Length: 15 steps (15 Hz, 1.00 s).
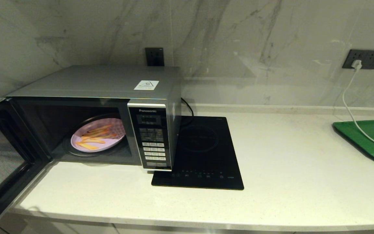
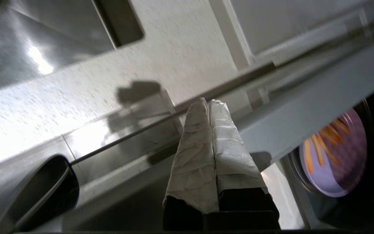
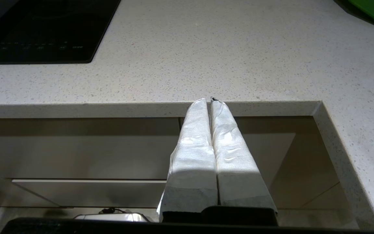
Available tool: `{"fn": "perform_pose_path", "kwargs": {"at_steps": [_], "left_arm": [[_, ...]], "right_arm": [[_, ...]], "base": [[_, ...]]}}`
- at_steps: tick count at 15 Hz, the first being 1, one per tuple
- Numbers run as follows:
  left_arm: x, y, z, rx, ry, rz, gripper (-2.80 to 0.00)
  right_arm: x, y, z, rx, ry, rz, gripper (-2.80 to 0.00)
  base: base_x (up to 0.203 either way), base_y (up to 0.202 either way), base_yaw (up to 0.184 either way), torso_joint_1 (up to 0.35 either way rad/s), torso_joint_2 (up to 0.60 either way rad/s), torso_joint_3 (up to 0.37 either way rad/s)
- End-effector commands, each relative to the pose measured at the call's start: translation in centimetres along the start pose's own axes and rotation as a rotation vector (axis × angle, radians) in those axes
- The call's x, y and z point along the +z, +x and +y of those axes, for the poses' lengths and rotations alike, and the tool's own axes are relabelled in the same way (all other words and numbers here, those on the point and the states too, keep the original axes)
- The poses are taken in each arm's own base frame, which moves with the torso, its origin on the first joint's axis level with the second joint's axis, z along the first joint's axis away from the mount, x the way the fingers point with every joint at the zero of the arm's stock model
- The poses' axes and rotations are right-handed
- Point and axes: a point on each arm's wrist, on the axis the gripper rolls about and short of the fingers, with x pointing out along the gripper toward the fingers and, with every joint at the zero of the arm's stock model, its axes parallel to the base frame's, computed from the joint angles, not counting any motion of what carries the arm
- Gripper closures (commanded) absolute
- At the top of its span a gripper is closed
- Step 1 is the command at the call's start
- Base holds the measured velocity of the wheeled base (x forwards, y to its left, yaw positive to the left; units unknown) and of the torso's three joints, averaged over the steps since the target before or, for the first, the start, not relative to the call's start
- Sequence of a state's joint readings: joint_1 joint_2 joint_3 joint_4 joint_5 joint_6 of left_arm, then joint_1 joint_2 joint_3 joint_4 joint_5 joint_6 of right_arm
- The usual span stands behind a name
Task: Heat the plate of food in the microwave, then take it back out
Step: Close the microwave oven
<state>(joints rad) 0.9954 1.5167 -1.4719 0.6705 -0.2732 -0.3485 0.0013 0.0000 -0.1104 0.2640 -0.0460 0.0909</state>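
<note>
Inside the open silver-grey microwave (image 1: 109,81), the light, rigid lilac plate of fries (image 1: 98,138) suits a rim grasp, while the left gripper (image 2: 209,103) and right gripper (image 3: 209,101) both show fingers pressed together, empty.

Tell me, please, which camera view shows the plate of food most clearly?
The head view: the plate of food lies whole inside the open microwave, its orange sticks easy to make out. The left wrist view catches only part of the plate, tilted and blurred, past the shut left pincer. The right wrist view shows none of it.
</note>
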Motion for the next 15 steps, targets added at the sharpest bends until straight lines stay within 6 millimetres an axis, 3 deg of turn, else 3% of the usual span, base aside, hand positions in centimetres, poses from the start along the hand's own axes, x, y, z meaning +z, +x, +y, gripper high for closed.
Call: {"fn": "perform_pose_path", "kwargs": {"at_steps": [1, 5, 8, 13, 15], "left_arm": [[-1.3, -1.2, -1.5, -0.041, 0.006, 0.043, 0.00], [-4.2, -2.6, -4.0, -0.093, -0.030, 0.183, 0.00], [-7.7, -3.6, -7.1, -0.153, -0.063, 0.379, 0.00], [-14.7, -9.1, -11.1, -0.299, 0.025, 0.693, 0.00], [-16.5, -9.8, -12.0, -0.272, 0.059, 0.726, 0.00]], "right_arm": [[0.0, 0.0, 0.0, 0.000, 0.001, 0.001, 0.00], [0.0, 0.0, 0.0, 0.000, 0.001, 0.002, 0.00], [0.0, 0.0, 0.0, 0.000, 0.001, 0.002, 0.00], [0.0, 0.0, 0.0, 0.000, 0.001, 0.001, 0.00], [0.0, 0.0, 0.0, 0.000, 0.001, 0.001, 0.00]], "base": [[0.000, 0.000, 0.000, 0.000, 0.00, 0.000], [0.000, 0.000, 0.000, 0.000, 0.00, 0.000], [0.000, 0.000, 0.000, 0.000, 0.00, 0.000], [0.000, 0.000, 0.000, 0.000, 0.00, 0.000], [0.000, 0.000, 0.000, 0.000, 0.00, 0.000]]}}
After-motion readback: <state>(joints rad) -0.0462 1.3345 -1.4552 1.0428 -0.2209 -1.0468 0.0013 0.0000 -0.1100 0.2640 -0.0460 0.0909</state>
